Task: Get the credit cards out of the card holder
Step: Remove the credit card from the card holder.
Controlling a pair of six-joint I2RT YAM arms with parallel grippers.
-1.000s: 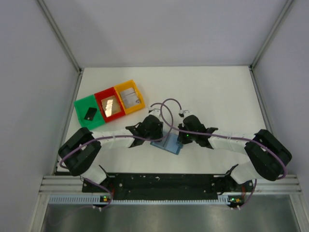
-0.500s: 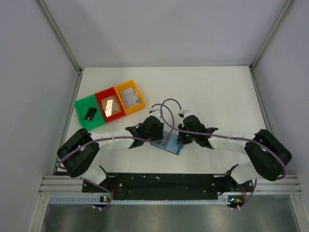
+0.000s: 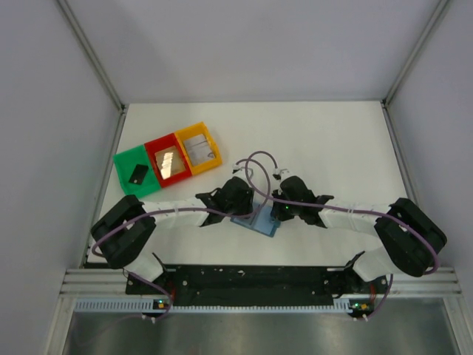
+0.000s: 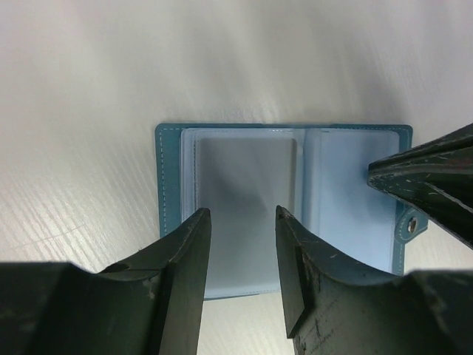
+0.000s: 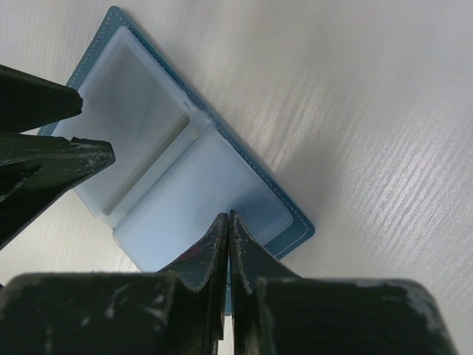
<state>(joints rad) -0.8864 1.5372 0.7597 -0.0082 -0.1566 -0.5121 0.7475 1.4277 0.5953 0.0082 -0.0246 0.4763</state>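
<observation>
The blue card holder (image 3: 259, 221) lies open and flat on the table between both grippers. In the left wrist view its left pocket (image 4: 244, 177) looks grey and its right pocket pale blue; I cannot tell whether a card is inside. My left gripper (image 4: 240, 216) is open and empty, with its jaws over the left panel's near edge; it also shows from above (image 3: 244, 207). My right gripper (image 5: 228, 217) is shut, and its tips rest on the right panel (image 5: 199, 192). From above, the right gripper (image 3: 276, 214) is at the holder's right side.
Three small trays stand at the back left: a green tray (image 3: 124, 164) with a black card, a red tray (image 3: 157, 143) with a card, and a yellow tray (image 3: 194, 130) with a pale card. Cables loop above the wrists (image 3: 255, 159).
My left arm has shifted slightly to the right, closer over the card holder. The right gripper and the holder have not moved.
</observation>
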